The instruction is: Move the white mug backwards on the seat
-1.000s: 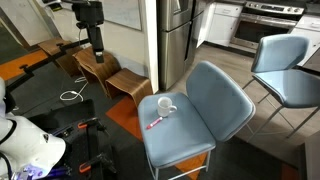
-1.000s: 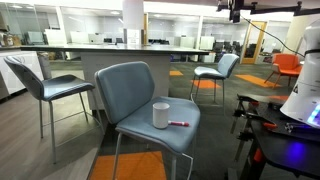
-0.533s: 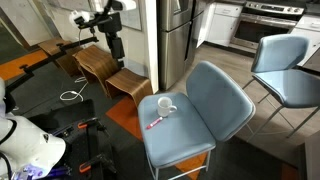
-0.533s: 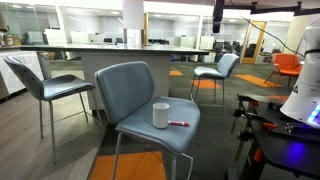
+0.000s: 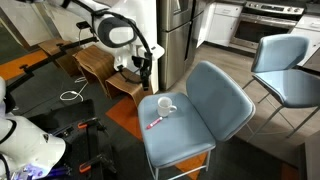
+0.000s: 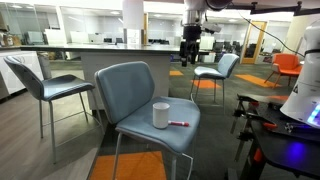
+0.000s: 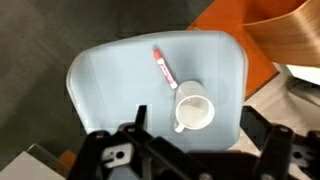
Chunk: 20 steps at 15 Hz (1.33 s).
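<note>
The white mug (image 5: 165, 105) stands upright on the blue-grey seat (image 5: 180, 140), near its side edge, and shows in both exterior views (image 6: 161, 114). A thin pink-red pen (image 5: 155, 122) lies on the seat beside it. My gripper (image 5: 141, 70) hangs in the air well above the seat's side edge and also shows in the exterior view (image 6: 188, 48). In the wrist view I look straight down on the mug (image 7: 195, 110), the pen (image 7: 163, 67) and the seat (image 7: 110, 80). The gripper (image 7: 197, 120) is open and empty, with its dark fingers (image 7: 140, 116) apart on either side of the mug far below.
A second blue-grey chair (image 5: 285, 70) stands behind; another chair (image 6: 50, 88) is at the counter. Wooden stools (image 5: 100, 65) and a steel fridge (image 5: 180, 30) are beside the arm. A white robot base (image 5: 25, 145) and a cart (image 6: 285, 140) stand near the seat's front.
The arm has swung from up by the wall towards the chair and come lower, so the gripper is now over the seat. The mug and pen have not moved.
</note>
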Each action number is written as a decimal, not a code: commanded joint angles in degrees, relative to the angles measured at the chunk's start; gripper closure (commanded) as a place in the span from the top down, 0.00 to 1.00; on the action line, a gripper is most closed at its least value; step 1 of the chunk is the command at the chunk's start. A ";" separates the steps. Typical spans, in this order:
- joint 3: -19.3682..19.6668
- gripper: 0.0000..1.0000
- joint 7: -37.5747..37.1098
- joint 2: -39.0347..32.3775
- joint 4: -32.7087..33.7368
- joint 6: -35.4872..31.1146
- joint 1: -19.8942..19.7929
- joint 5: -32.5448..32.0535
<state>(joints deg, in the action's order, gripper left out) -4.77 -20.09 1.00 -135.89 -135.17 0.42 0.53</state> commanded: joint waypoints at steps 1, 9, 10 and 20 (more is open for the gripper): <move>1.27 1.00 -2.29 -7.04 2.02 -3.61 0.57 6.75; 2.76 1.00 -3.14 -22.13 7.69 -12.18 0.41 20.20; 2.97 1.00 -3.33 -23.97 8.77 -13.47 0.52 20.83; 4.08 0.93 -4.64 -41.20 23.57 -13.38 0.62 21.19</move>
<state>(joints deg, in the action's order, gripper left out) -0.96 -23.06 -36.91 -116.41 -149.60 0.61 20.26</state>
